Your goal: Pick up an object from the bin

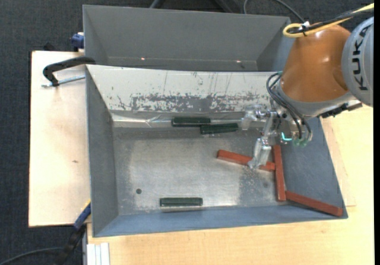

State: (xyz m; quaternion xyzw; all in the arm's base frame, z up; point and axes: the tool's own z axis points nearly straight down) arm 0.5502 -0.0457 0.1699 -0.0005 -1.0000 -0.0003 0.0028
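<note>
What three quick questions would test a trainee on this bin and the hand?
1. Count: how many green bars lie in the bin?
2. True or false: the hand is over the green bar by the front wall.
3. Which thing is nearest the hand? A) the slanted red stick B) the green bar by the front wall C) the green bars by the back wall

Key: 1) three; 2) false; 3) A
</note>
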